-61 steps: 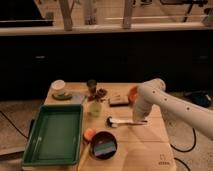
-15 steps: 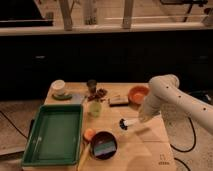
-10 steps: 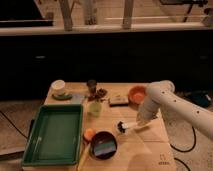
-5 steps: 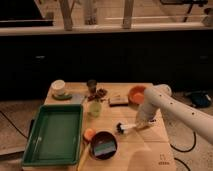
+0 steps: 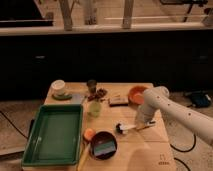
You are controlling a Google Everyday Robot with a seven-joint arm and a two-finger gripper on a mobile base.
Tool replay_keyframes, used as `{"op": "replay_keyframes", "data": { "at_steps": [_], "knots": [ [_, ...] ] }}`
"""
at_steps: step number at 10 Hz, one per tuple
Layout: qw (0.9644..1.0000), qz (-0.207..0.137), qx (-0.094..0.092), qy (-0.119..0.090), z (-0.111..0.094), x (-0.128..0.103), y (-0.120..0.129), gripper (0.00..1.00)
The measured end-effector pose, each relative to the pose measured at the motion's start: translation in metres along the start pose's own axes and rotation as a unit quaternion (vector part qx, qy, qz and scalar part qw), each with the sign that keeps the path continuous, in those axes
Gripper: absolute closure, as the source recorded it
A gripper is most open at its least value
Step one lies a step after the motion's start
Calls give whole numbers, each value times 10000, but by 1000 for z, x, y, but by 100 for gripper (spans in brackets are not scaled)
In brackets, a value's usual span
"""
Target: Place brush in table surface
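The brush [image 5: 131,127] has a small dark head on the left and a long white handle pointing right. It is low over the light tan table surface [image 5: 145,150], right of the table's middle; I cannot tell if it touches the wood. My gripper [image 5: 141,122] hangs from the white arm [image 5: 165,105] that comes in from the right. It is shut on the brush handle. The handle's middle is hidden under the gripper.
A green tray [image 5: 35,145] fills the left side. A dark bowl [image 5: 103,145] and an orange ball [image 5: 89,134] sit just left of the brush. An orange bowl [image 5: 136,94], dark block [image 5: 118,100], green cup [image 5: 95,108] and white cup [image 5: 59,87] stand further back.
Over the last seconds my gripper has carried the brush down and slightly right, from raised above the table to table level. In the last half second it barely moved.
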Motion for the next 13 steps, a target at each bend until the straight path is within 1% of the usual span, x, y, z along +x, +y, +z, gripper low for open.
{"op": "replay_keyframes", "data": {
  "at_steps": [2, 3, 9, 13],
  "knots": [
    [10000, 31, -11, 5, 0, 2, 1, 28],
    [10000, 30, -24, 15, -1, 1, 1, 21],
    [10000, -19, -58, 53, -6, 1, -2, 20],
    [10000, -49, -75, 38, -8, 3, -5, 20]
  ]
}}
